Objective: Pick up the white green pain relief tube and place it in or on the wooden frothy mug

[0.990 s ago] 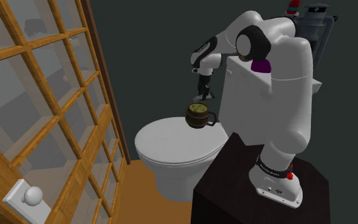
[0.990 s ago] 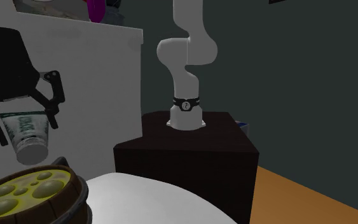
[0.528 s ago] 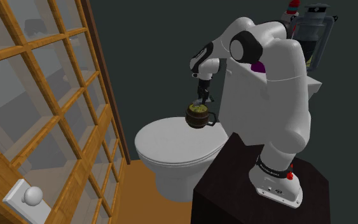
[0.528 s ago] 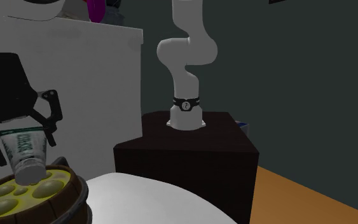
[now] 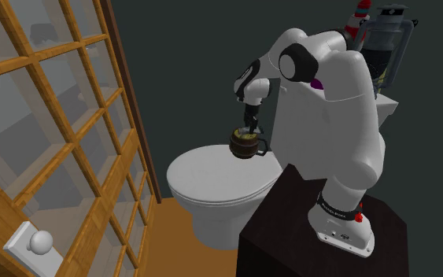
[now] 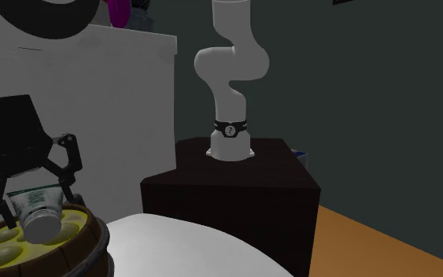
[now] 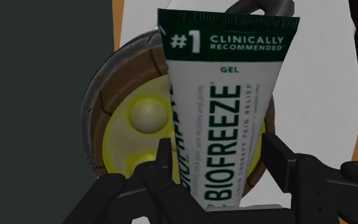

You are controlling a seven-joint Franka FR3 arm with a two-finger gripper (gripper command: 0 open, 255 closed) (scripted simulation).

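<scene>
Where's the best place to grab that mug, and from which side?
Probably the handle, pinched from above: it's a thin loop sticking out toward the shoulder view's right, while the mug is round and wide. The gripper holds the tube.

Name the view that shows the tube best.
The wrist view: the white tube with green lettering faces the camera, label readable, clasped by the black gripper over the wooden mug of yellow froth. The second exterior view shows mainly its cap end; the shoulder view shows it tiny.
</scene>
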